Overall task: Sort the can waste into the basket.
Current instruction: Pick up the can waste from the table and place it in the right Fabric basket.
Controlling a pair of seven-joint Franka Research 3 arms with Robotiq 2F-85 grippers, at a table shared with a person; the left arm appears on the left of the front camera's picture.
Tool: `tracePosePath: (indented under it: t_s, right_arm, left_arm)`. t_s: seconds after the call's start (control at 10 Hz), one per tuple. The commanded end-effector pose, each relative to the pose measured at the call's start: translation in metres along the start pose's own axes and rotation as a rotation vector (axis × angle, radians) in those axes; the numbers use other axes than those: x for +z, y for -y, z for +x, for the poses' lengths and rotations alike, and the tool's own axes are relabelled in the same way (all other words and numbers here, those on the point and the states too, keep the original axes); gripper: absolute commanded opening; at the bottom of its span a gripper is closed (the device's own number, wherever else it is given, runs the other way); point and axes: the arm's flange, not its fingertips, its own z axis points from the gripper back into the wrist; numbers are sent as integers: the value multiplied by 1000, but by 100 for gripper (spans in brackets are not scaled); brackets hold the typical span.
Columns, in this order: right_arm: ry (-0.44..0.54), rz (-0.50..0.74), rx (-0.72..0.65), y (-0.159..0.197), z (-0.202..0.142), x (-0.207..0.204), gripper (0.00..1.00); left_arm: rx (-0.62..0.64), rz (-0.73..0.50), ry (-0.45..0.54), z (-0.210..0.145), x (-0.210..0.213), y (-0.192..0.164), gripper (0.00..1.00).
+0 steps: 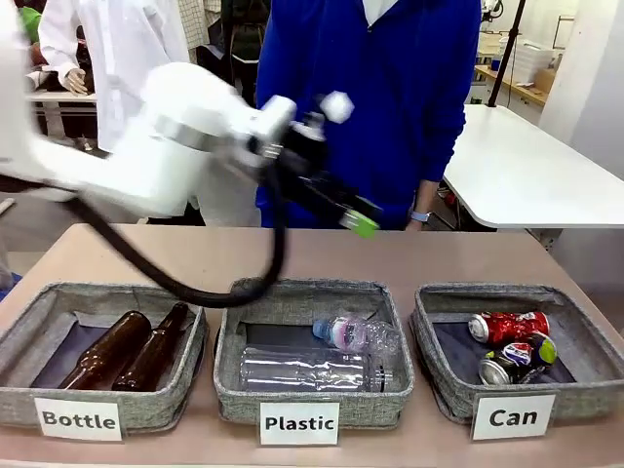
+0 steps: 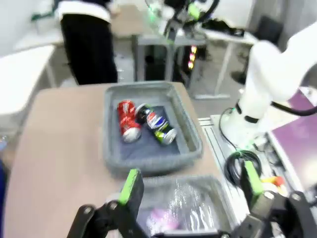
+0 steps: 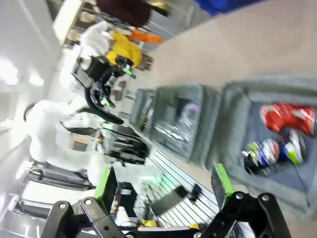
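A tan table carries three grey fabric baskets in a row along its near edge, and a person in a blue top stands at the far side. In the front view, the basket labelled "Can" sits at the right and holds both cans: the red can lies toward the back, and the dark can with green marks lies just in front of it. The middle "Plastic" basket holds clear plastic bottles, and the "Bottle" basket at the left holds two brown glass bottles. The left gripper hangs above the table, over the middle basket, empty. In the left wrist view, the left gripper's jaws stand wide apart with nothing between them, and both cans lie side by side in the basket beyond. In the right wrist view, the right gripper is likewise spread and empty, with the can basket at the picture's right.
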Motion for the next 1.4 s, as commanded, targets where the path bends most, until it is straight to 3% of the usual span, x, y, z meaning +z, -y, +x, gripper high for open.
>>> tracePosePath:
  t_s: [0.0, 0.2, 0.4, 0.6, 0.7, 0.8, 0.9, 1.3]
  right_arm:
    - [-46, 131, 87, -5, 32, -56, 100]
    - [-93, 253, 138, -8, 47, -106, 100]
    - [-66, 313, 134, 0, 53, -139, 100]
    - [9, 298, 85, 7, 60, -158, 100]
    - [64, 258, 52, 13, 58, -159, 100]
    - [-46, 312, 89, 5, 51, -153, 100]
    - [-46, 312, 89, 5, 51, -153, 100]
    - [-46, 312, 89, 5, 51, -153, 100]
  left_arm:
    - [148, 108, 60, -46, 68, 45, 100]
    - [374, 251, 143, -105, 149, 63, 100]
    - [708, 399, 217, -169, 211, 81, 100]
    - [909, 405, 267, -210, 244, 84, 100]
    - [969, 376, 372, -226, 258, 77, 100]
    - [919, 318, 465, -229, 270, 76, 100]
    - [926, 437, 255, -235, 254, 88, 100]
    - [926, 437, 255, -235, 254, 88, 100]
